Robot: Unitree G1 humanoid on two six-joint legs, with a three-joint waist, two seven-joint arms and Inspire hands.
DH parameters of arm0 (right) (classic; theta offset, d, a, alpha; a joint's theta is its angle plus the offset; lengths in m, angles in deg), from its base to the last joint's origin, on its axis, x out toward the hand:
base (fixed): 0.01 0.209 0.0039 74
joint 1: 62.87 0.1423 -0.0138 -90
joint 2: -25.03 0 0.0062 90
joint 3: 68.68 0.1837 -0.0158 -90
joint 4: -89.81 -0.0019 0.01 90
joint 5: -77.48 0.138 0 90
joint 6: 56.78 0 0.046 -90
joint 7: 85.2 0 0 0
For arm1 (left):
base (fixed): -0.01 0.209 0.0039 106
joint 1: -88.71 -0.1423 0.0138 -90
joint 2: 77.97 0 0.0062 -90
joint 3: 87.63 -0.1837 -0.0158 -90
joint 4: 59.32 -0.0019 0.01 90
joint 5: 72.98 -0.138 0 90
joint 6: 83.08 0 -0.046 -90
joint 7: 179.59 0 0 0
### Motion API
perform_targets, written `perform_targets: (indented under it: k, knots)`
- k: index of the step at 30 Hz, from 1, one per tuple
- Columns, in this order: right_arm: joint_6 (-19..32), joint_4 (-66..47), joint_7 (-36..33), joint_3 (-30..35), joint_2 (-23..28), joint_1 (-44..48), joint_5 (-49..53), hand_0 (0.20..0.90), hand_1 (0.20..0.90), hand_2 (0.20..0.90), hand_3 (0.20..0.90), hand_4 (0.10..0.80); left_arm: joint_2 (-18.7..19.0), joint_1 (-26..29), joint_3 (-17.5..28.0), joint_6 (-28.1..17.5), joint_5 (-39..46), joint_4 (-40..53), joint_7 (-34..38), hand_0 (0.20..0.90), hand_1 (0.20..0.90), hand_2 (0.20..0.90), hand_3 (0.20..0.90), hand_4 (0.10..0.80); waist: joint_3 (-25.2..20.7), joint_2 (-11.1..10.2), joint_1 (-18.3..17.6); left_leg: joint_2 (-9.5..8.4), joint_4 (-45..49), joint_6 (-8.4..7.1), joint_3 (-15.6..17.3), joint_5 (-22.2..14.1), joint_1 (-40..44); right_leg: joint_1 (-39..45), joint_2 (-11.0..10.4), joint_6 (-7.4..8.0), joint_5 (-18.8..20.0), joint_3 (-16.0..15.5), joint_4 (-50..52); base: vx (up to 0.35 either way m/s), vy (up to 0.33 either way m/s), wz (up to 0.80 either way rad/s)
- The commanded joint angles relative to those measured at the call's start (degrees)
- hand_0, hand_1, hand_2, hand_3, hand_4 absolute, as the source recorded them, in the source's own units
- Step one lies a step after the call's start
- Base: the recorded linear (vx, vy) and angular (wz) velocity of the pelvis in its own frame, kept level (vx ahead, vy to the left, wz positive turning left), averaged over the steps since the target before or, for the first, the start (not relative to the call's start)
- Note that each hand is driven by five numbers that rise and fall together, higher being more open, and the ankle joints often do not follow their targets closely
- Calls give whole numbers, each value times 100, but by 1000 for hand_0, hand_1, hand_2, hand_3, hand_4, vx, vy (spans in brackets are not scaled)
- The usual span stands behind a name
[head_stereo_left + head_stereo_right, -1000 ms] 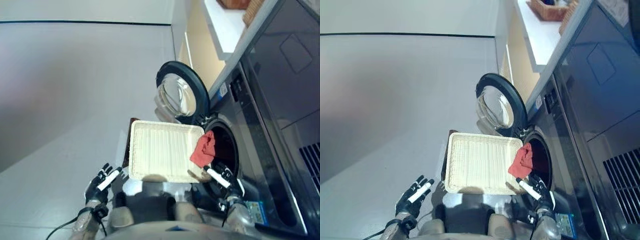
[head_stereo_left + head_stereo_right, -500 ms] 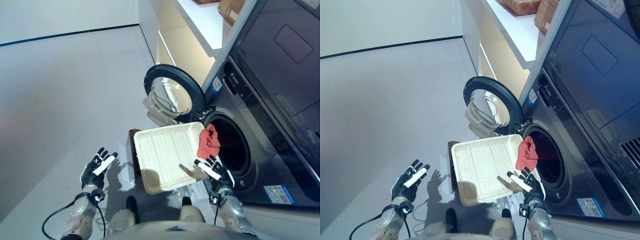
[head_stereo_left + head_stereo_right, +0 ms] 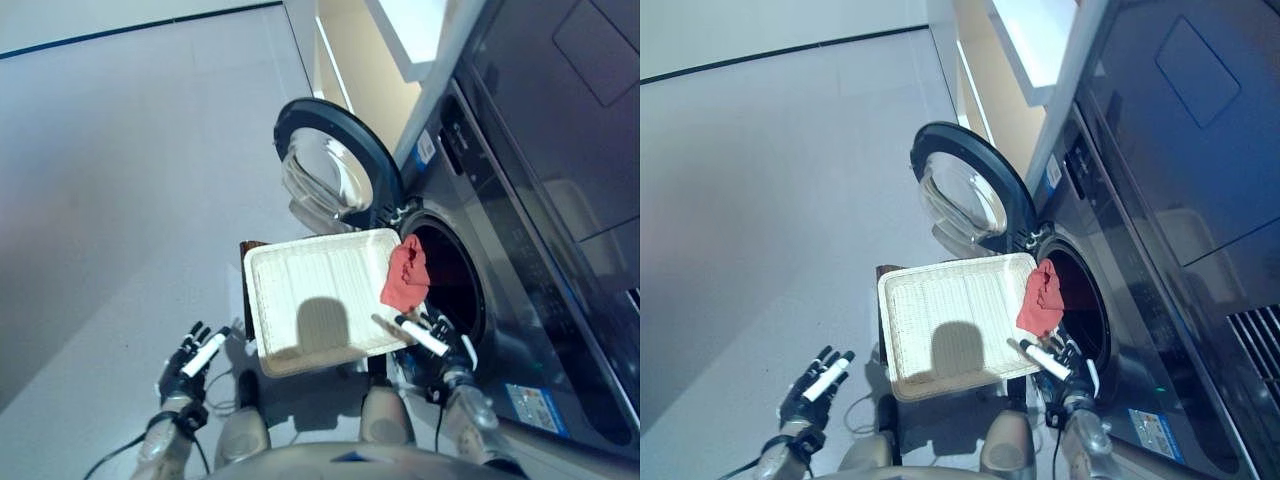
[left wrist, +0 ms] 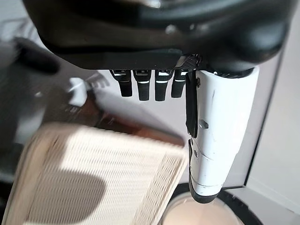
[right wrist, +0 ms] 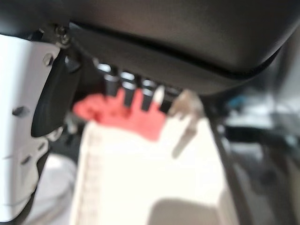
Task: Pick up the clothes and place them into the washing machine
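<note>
Overhead, the red cloth drapes the basket rim by the drum; both hands' fingers stay released.

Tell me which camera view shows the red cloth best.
The left eye view: the red cloth hangs on the wicker tray's edge beside the washer opening. The right eye view matches it, the right wrist view blurs it, and the left wrist view misses it.

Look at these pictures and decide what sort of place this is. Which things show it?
Probably a home laundry area. A dark grey front-loading washing machine stands with its round glass door swung open, and a red cloth hangs over the edge of a pale woven rectangular tray before the drum.
</note>
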Motion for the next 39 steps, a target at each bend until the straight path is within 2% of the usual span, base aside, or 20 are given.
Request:
perform_targets:
  k: [1,3,5,8,9,10,11,15,17,21,25,28,34,39]
  knots:
    - [444,-528,-96,91,30,6,-105,900,900,900,900,800,540,148,170,-428,266,711,-101,900,900,900,900,800,-79,-369,32,235,244,-90,-343,-131,-179,-501,-565,321,285,-65,324,-15,-149,12]
    - [501,-561,-186,161,129,11,-74,900,900,900,900,800,547,172,14,-408,174,797,-99,900,900,900,900,800,-71,-273,-25,313,128,-126,-254,30,-316,-537,-495,301,237,-148,236,-4,-96,41]
    - [472,-535,-392,61,290,90,-622,900,900,900,900,800,595,252,-117,-423,130,838,-112,900,900,900,900,800,-37,-188,-51,313,94,-129,-203,74,-413,-617,-482,289,219,-132,230,-20,-29,32]
    - [176,-669,-970,-287,786,324,-2710,900,900,900,900,800,637,286,-195,-458,-27,1047,-63,900,900,900,900,800,70,-56,-39,242,114,-116,-157,76,-539,-814,-571,293,232,-71,329,-40,28,-3]
    - [169,-671,-981,-291,782,328,-2728,900,900,900,900,800,632,285,-192,-457,-30,1049,-60,900,900,900,900,800,69,-54,-41,242,116,-116,-155,72,-542,-822,-571,294,228,-67,336,-37,66,-8]
    - [-123,-493,-1334,-498,1059,639,-3894,900,900,900,900,800,668,410,-227,-532,-108,967,-60,900,900,900,900,800,119,29,-32,192,134,-119,-122,71,-611,-933,-659,301,243,-9,418,-34,64,-5]
    - [-220,-290,-1476,-533,1043,903,-4012,900,900,900,900,800,684,530,-260,-551,-124,895,-15,900,900,900,900,800,136,65,-24,151,159,-120,-113,62,-663,-993,-715,308,247,6,476,-49,88,-9]
    - [-355,862,-1808,-564,697,1854,-3256,900,900,900,900,800,654,725,-482,-569,95,876,178,900,900,900,900,800,230,253,73,52,230,-187,18,118,-866,-1067,-953,357,291,-100,563,-62,56,8]
    - [-318,1517,-1828,-607,628,2286,-2864,900,900,900,900,800,697,717,-638,-559,166,919,130,900,900,900,900,800,252,319,157,1,374,-182,22,76,-992,-1078,-992,365,320,-149,525,-41,54,22]
    - [-397,2729,-1686,-932,702,3026,-2880,900,900,900,900,800,809,722,-953,-527,153,885,-62,900,900,900,900,800,294,358,359,-152,497,-106,-119,-60,-1069,-1023,-1101,425,486,-175,389,-11,40,11]
    - [-511,2976,-1707,-1232,783,3173,-3374,900,900,900,900,800,928,731,-1012,-518,115,925,-189,900,900,900,900,800,335,305,457,-213,627,-89,-208,-130,-1130,-885,-1240,434,504,-258,400,19,27,19]
    - [-609,3486,-2446,-795,607,3540,-3129,900,900,900,900,800,982,702,-1024,-520,188,1038,-57,900,900,900,900,800,350,300,564,-225,792,-81,-279,-205,-1205,-752,-1271,434,496,-389,388,29,25,37]
    - [-642,3741,-2759,-527,290,3706,-2755,900,900,900,900,800,1041,810,-1006,-499,329,917,158,900,900,900,900,800,426,158,595,-218,907,-71,-280,-301,-1251,-674,-1250,434,530,-422,330,3,18,8]
    - [-727,4253,-2919,-102,514,4125,-2102,900,900,900,900,800,1199,751,-1220,-542,446,1176,183,900,900,900,900,800,452,222,694,-258,905,-66,-344,-295,-1377,-753,-1282,434,571,-490,314,-13,9,3]
